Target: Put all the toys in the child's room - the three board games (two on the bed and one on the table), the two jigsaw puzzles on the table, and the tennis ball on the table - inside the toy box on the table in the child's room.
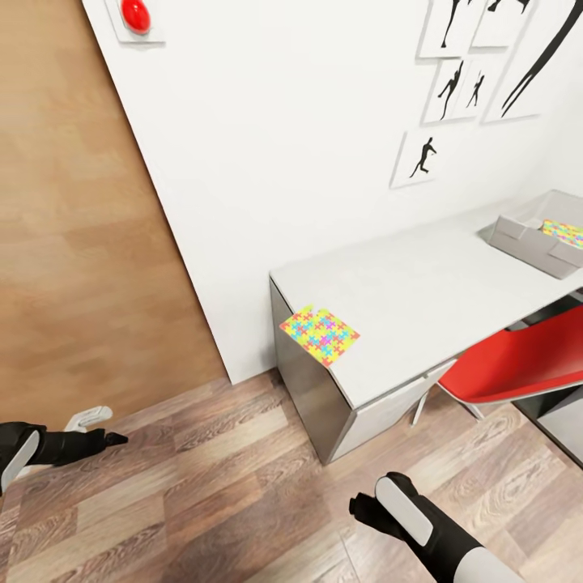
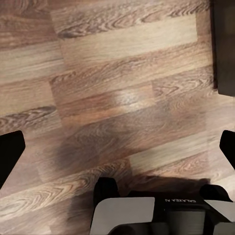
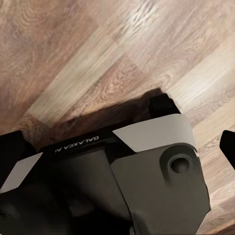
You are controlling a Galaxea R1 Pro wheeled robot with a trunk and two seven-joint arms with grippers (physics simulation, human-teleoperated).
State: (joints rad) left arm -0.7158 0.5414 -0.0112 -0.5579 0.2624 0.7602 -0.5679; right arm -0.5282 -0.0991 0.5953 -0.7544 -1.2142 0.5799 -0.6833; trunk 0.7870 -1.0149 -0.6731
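A multicoloured jigsaw puzzle (image 1: 320, 334) lies flat on the near left corner of the white desk (image 1: 421, 283), slightly overhanging the edge. At the desk's far right stands the grey toy box (image 1: 518, 236), and a second multicoloured puzzle (image 1: 564, 232) lies inside it. My left gripper (image 1: 109, 440) hangs low over the wooden floor, well to the left of the desk. In the left wrist view its fingers (image 2: 10, 154) are spread wide and hold nothing. My right gripper (image 1: 364, 506) hovers over the floor in front of the desk, open and empty in the right wrist view (image 3: 117, 147).
A red chair (image 1: 518, 364) is tucked under the desk's right part. White wall with framed black figure prints (image 1: 421, 158) stands behind the desk. A wood-panelled wall (image 1: 81, 202) is on the left. Both wrist views look down on floor planks and my own base (image 3: 147, 171).
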